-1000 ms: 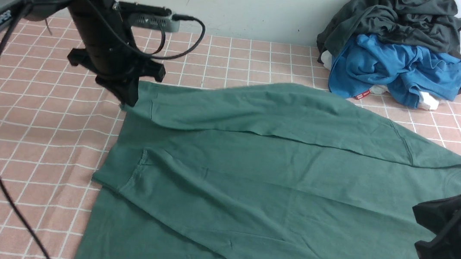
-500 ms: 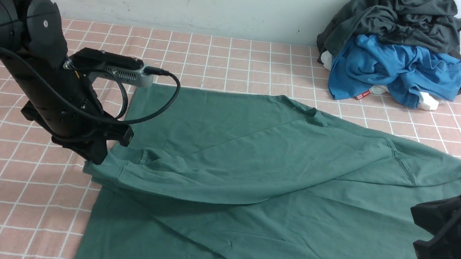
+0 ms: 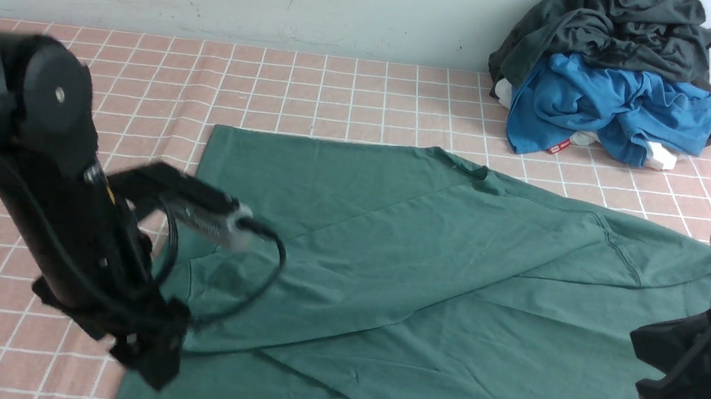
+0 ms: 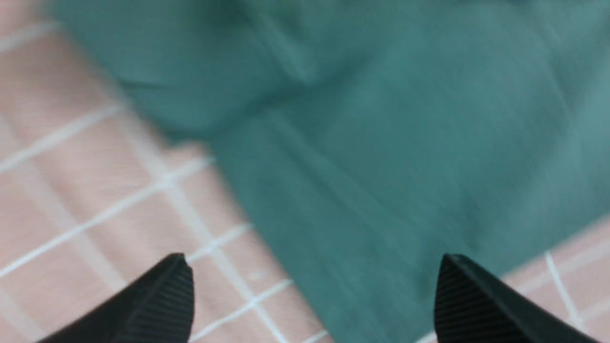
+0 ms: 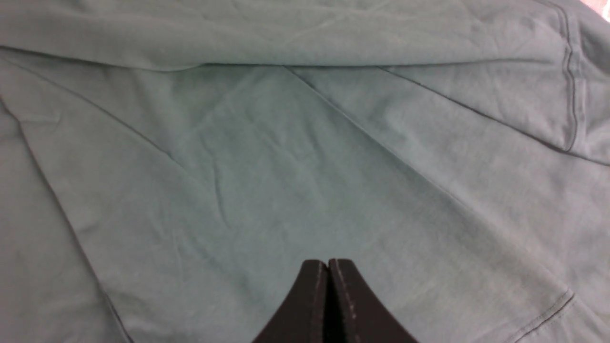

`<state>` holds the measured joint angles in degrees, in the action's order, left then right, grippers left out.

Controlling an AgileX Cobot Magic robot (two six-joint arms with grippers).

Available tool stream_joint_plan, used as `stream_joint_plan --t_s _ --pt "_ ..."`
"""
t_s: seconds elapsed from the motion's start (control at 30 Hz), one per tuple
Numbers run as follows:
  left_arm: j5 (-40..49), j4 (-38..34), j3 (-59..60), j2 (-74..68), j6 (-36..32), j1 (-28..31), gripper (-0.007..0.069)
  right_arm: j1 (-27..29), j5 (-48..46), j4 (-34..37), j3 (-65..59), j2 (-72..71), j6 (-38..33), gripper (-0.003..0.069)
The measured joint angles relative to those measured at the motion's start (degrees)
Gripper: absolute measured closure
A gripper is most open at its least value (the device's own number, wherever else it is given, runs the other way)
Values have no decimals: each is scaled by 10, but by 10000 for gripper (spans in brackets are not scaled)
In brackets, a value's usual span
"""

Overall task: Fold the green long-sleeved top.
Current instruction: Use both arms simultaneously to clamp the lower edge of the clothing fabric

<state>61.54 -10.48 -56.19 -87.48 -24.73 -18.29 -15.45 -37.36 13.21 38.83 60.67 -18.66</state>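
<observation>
The green long-sleeved top (image 3: pixel 426 281) lies spread over the pink checked cloth, its far part folded toward me in a slanting layer. It fills the right wrist view (image 5: pixel 286 157) and shows blurred in the left wrist view (image 4: pixel 381 143). My left gripper (image 3: pixel 149 363) is at the top's near left edge; its jaws stand wide apart with nothing between them (image 4: pixel 310 286). My right gripper (image 3: pixel 663 375) hovers over the top's right side, jaws pressed together and empty (image 5: pixel 328 267).
A heap of dark grey-black (image 3: pixel 616 28) and bright blue (image 3: pixel 607 108) garments sits at the back right by the wall. The pink checked tablecloth (image 3: pixel 12 334) lies bare to the left. The left arm's cable (image 3: pixel 266 276) loops over the top.
My left gripper carried the top's far left edge toward me, laid it down and let go. It has moved to the near left and stands open. The right arm held still.
</observation>
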Motion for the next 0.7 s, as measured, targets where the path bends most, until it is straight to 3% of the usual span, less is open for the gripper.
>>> stream_joint_plan --t_s 0.17,0.33,0.43,0.53,0.7 --pt "-90 24 124 19 -114 -103 -23 0 0 7 0 0 -9 669" --pt "-139 66 192 19 -166 -161 1 0 0 27 0 0 -25 669" --pt "-169 85 215 21 -178 -183 80 0 -1 43 0 0 -39 669" --pt "-182 113 218 22 -177 -184 205 0 -2 50 0 0 -49 669" --pt "-202 158 215 28 -108 -184 515 0 -3 58 0 -5 -71 669"
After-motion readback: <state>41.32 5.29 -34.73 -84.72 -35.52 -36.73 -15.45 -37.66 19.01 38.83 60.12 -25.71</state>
